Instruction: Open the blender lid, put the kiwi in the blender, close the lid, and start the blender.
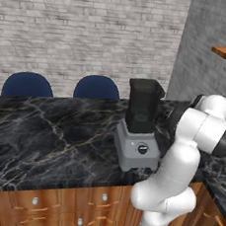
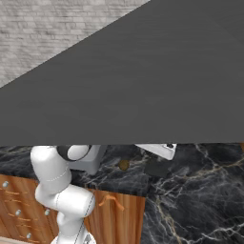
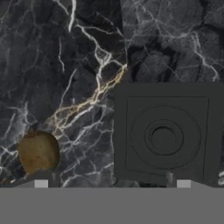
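Count: you are looking at one blender [image 1: 138,133], one blender lid [image 3: 165,133], one kiwi [image 3: 38,151] and two blue chairs [image 1: 27,85].
Blender: it is standing upright on the counter [image 1: 47,137], its dark square jar sitting open-topped on a boxy light-grey base with a round black knob facing you.
Blender lid: it is lying flat on the counter, off the jar, a thin black square slab with raised concentric rings on its face; in the right base view it is showing as a dark square [image 2: 156,167] just right of the kiwi [image 2: 124,165].
Kiwi: it is resting on the counter near the lid's side but apart from it, brown, oval and faintly mottled.
Gripper: the gripper [image 3: 112,184] is hovering over the lid with its fingertips [image 3: 41,184] standing wide apart, gripping nothing.
Surface: you are working over black marble with white and gold veining, above wooden drawers with metal knobs.
Room: grey brick walls are running behind the counter.
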